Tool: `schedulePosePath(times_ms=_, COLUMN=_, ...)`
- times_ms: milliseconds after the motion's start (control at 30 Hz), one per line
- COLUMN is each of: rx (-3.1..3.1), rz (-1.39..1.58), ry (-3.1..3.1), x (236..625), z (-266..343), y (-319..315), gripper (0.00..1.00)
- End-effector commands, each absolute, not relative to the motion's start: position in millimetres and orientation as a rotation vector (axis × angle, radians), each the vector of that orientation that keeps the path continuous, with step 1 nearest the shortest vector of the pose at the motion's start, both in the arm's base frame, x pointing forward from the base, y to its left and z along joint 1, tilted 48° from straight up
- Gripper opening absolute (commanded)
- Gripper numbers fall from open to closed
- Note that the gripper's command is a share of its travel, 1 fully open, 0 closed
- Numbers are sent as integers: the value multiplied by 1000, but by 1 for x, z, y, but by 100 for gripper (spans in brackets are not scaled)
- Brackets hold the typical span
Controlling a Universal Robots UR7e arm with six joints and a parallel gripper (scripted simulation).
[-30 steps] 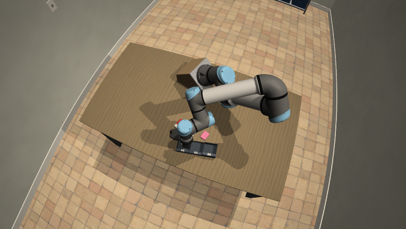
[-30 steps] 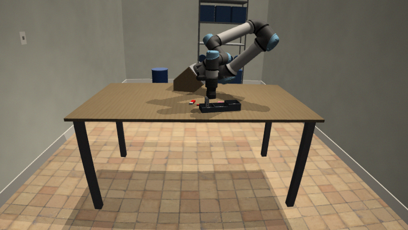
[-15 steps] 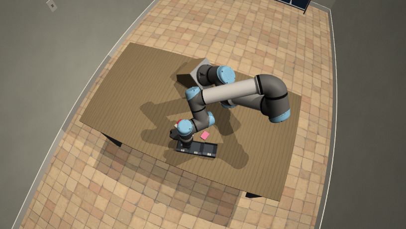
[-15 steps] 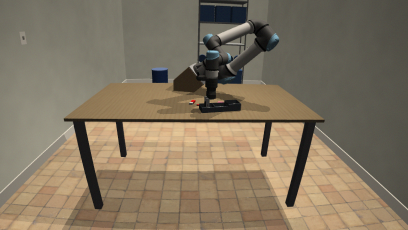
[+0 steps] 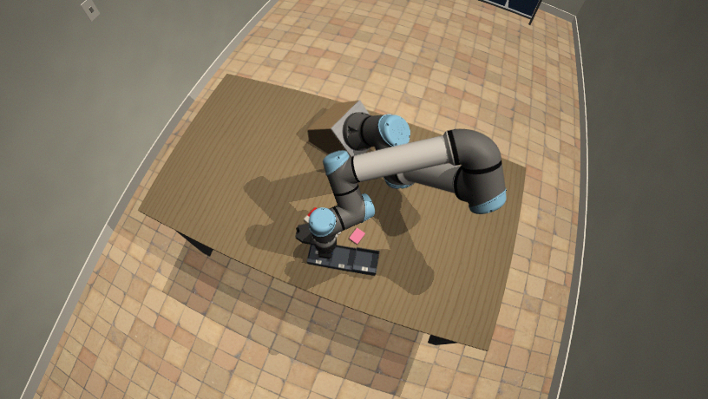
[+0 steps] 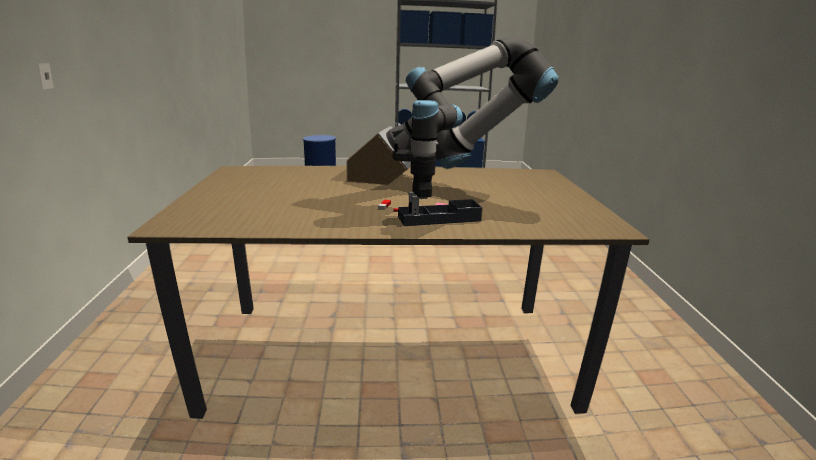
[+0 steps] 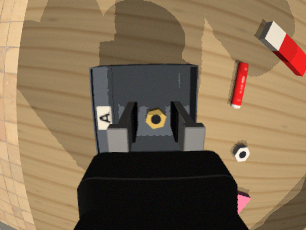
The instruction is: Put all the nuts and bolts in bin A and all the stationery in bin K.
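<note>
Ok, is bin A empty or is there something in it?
Not empty: a brass-coloured nut lies in bin A, visible between the parted jaws, touching neither.

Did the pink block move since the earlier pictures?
No, the pink block stayed put beside the row of bins.
</note>
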State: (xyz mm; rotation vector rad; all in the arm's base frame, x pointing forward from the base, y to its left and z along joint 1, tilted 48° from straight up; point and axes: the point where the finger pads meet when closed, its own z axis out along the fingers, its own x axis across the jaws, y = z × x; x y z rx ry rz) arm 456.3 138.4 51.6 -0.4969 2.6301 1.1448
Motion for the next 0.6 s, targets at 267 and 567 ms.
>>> schedulePosePath(times_ms=267, rx=-497, rz=1143, ry=2629, x=456, z=61, y=127, gripper=64)
schedulePosePath(times_ms=567, rx=-497, rz=1143, ry=2629, x=455, z=69, y=119, gripper=64)
